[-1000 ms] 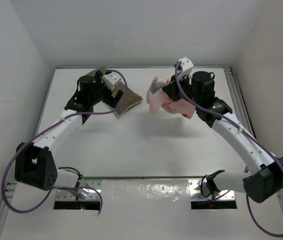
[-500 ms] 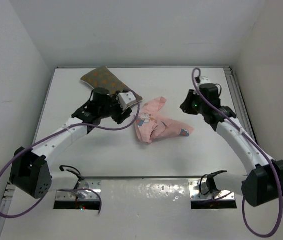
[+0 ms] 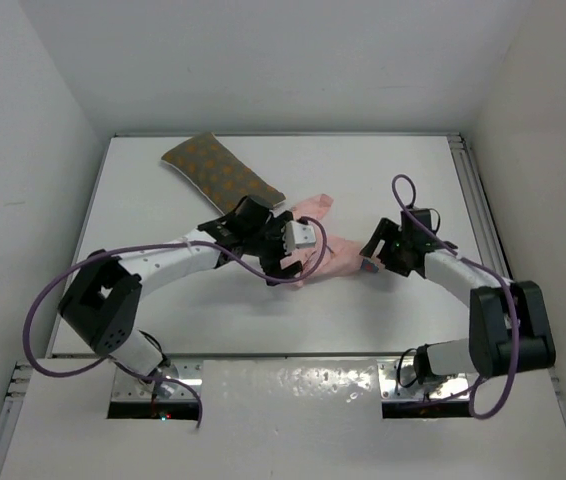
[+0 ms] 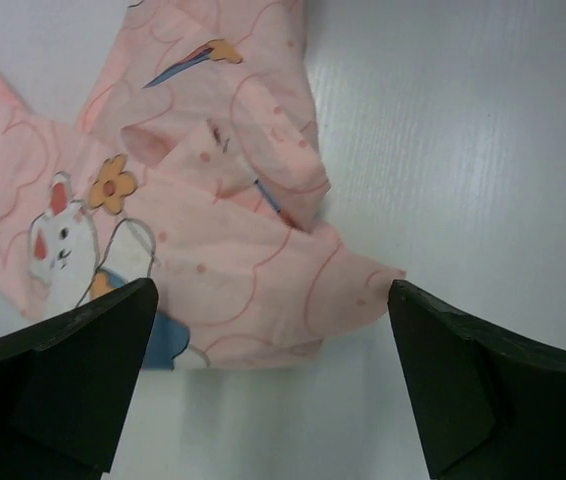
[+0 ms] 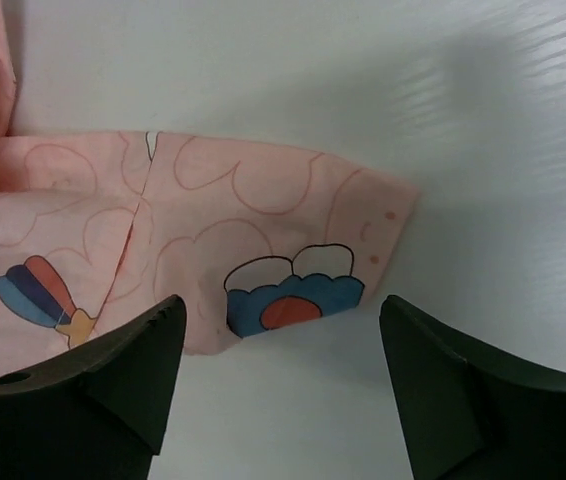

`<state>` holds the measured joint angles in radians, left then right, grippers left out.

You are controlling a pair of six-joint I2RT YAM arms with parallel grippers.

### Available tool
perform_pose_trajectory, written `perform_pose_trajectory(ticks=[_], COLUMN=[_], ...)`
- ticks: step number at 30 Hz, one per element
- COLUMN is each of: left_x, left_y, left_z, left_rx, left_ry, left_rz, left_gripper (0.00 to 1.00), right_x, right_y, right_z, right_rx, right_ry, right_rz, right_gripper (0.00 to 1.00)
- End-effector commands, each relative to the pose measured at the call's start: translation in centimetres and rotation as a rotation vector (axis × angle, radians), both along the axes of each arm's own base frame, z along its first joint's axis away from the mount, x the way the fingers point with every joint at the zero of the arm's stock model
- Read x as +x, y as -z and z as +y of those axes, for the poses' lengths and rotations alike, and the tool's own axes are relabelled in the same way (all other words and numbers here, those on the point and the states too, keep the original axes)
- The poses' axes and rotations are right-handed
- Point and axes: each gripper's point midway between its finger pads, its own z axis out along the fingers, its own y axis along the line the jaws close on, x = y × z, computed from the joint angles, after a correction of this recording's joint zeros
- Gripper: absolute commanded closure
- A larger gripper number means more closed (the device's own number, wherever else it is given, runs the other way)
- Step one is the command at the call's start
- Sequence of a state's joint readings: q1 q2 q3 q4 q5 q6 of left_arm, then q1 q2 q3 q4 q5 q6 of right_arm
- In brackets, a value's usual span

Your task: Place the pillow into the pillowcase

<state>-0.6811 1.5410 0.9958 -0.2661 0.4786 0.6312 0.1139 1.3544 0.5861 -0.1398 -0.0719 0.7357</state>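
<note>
The small rectangular olive-brown padded pillow [image 3: 221, 176] with its grid of orange dots lies flat and wholly outside the pillowcase, to the far left of it, its closest corner near the pillowcase's far edge. The pillowcase [image 3: 335, 252], a thin pale pink fabric sack printed with white rabbits and small blue and red patches, lies crumpled and folded over itself on the white worktop [image 3: 393, 170]. The left fingers [image 4: 73, 370] are over the pillowcase's left part, spread wide to either side of a folded corner, with a rabbit print beside one of them. The right fingers [image 5: 93, 380] are at the pillowcase's right end, also spread wide, flanking a blue and red patch at the cloth's edge. Neither pair pinches any fabric; whether their tips touch the cloth cannot be told.
</note>
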Motion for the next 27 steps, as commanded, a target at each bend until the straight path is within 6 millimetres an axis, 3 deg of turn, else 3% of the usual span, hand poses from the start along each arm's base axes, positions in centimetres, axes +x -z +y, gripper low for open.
perform_pose_trajectory(ticks=[1,4,5,7,8,9,10,12,13,14,16,17,18,20,21,22,24,25,27], left_x=[-0.5,0.4,0.9,1.0,1.4,1.7,2.4,3.7,4.3,5.6,6.9,7.9,8.6,8.9,9.6,8.8,8.4,7.7,7.1], left_y=[-1.0,0.3,0.8,1.0,1.0,0.7,0.2,-1.8,-2.3,-5.2,-7.1,-10.4,-11.7,-14.5,-14.6,-17.2,-17.3,-17.7,-16.3], left_z=[-2.9,-3.6,-3.4,-3.4,-3.1,-3.0,-2.6,-2.4,-1.3,-1.3,0.3,0.6,1.7,2.6,3.6,4.4,5.7,6.0,7.0], left_rx=[-0.067,-0.058,-0.041,-0.037,-0.027,-0.026,-0.013,-0.028,-0.017,-0.054,-0.037,-0.079,-0.09,-0.127,-0.124,-0.163,-0.143,-0.15,-0.114], left_ry=[0.062,-0.025,-0.049,-0.062,-0.078,-0.09,-0.121,-0.149,-0.187,-0.214,-0.265,-0.282,-0.309,-0.319,-0.343,-0.342,-0.339,-0.325,-0.322], left_rz=[-0.02,-0.043,-0.057,-0.073,-0.088,-0.103,-0.132,-0.162,-0.145,-0.181,-0.183,-0.23,-0.245,-0.271,-0.274,-0.315,-0.319,-0.321,-0.296], left_gripper=[0.0,0.0,0.08,0.34,0.75,0.94,1.0,1.0,1.0,1.0,1.0,1.0,1.0,1.0,1.0,1.0,1.0,1.0,1.0], right_x=[2.2,2.5,2.4,2.6,2.9,3.1,3.8,4.5,5.2,5.9,7.0,7.3,7.5,7.7,7.3,6.9,6.4,6.1,5.3], right_y=[-0.2,1.1,1.4,1.5,1.3,0.9,0.2,-0.9,-2.5,-3.7,-7.4,-8.9,-10.0,-14.3,-15.0,-17.2,-18.7,-19.4,-21.0], right_z=[2.4,3.0,3.2,3.0,3.0,3.0,2.8,2.3,1.9,1.3,-0.1,-0.7,-1.7,-3.4,-3.9,-4.6,-6.6,-6.8,-7.0], right_rx=[0.128,0.176,0.183,0.192,0.195,0.197,0.199,0.186,0.182,0.158,0.121,0.085,0.048,-0.01,-0.033,-0.061,-0.103,-0.113,-0.133], right_ry=[0.0,0.018,0.02,0.034,0.034,0.029,0.03,0.025,0.029,0.038,0.06,0.055,0.077,0.094,0.102,0.118,0.15,0.149,0.14], right_rz=[-0.036,-0.021,-0.026,-0.038,-0.055,-0.069,-0.095,-0.138,-0.188,-0.223,-0.311,-0.35,-0.379,-0.484,-0.492,-0.538,-0.57,-0.577,-0.615], right_gripper=[0.25,0.41,0.46,0.64,0.8,0.89,0.98,1.0,1.0,1.0,1.0,1.0,1.0,1.0,1.0,1.0,1.0,1.0,1.0])
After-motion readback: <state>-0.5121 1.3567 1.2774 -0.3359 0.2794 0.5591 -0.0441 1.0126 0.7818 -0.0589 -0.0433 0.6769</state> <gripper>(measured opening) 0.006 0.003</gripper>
